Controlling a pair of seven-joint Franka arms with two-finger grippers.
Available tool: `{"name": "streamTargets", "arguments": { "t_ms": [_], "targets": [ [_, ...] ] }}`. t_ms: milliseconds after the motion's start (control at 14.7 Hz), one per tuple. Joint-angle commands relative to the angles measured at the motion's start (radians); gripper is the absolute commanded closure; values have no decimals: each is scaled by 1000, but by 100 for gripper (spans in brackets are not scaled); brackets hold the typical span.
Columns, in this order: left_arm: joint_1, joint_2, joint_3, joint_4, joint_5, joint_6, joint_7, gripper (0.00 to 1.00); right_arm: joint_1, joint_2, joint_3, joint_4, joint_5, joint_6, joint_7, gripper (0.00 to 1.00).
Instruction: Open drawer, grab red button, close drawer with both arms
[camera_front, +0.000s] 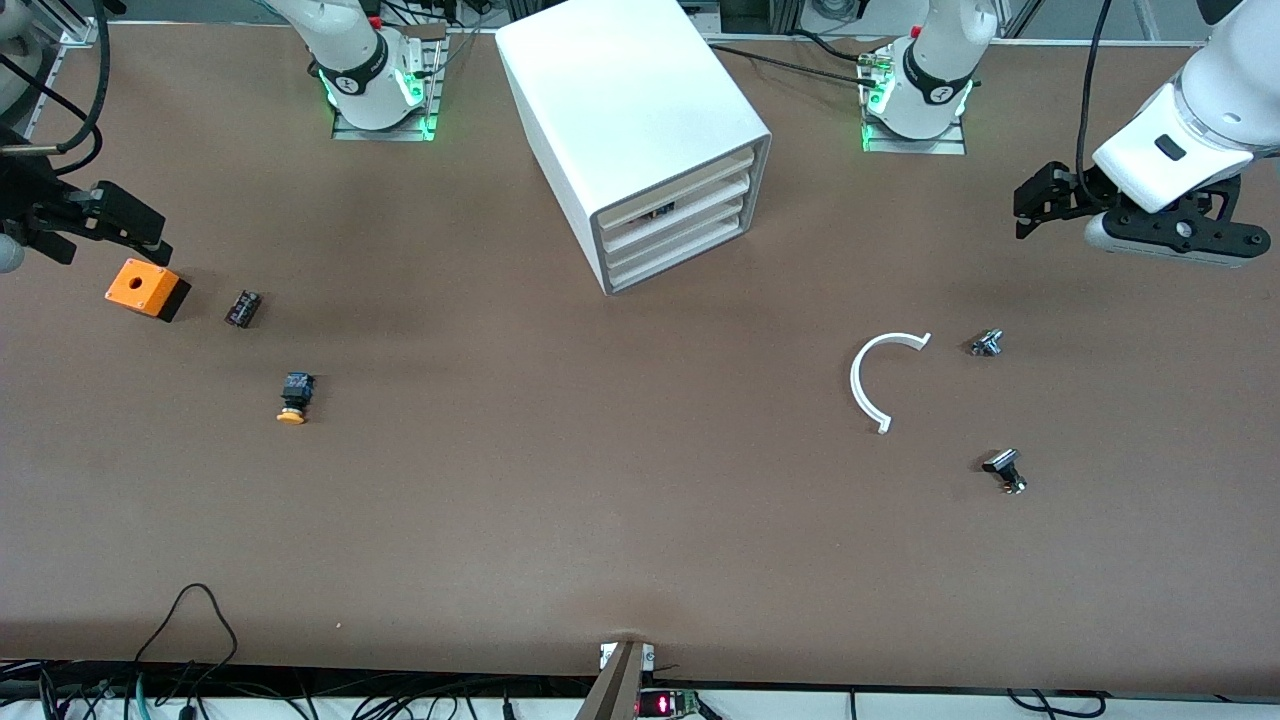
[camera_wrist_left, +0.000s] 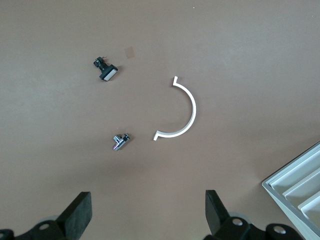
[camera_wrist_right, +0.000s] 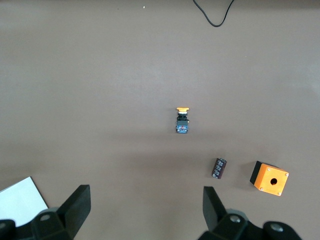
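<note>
Front view: both end effectors, left (camera_front: 1035, 205) and right (camera_front: 125, 232), hang open; the drawer (camera_front: 680, 222) is shut, so a wrong drawer could be pulled.

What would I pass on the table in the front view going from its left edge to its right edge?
Orange box → small dark part → yellow-capped button → cabinet → white curved piece → two small metal parts.

Even overhead light, soft shadows under cabinet (camera_front: 640, 140); green LED glow at arm bases; all views sharp, no glare
</note>
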Motion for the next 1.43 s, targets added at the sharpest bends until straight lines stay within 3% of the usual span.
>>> {"name": "streamTargets", "arguments": {
  "t_ms": [0,340,1019,1359],
  "targets": [
    [-2,17,2,32,-15,-13,13,0,1,14,3,31,-6,-11,13,1],
    [-2,17,2,32,-15,-13,13,0,8,15,3,27,0,-7,15,1],
    [-4,18,0,35,-18,-13,11,0,19,119,5,-33,24,32,6,1],
    [-5,24,-11,37,-75,-16,11,0,34,156,5,-46,25,64,7,1]
  ]
}}
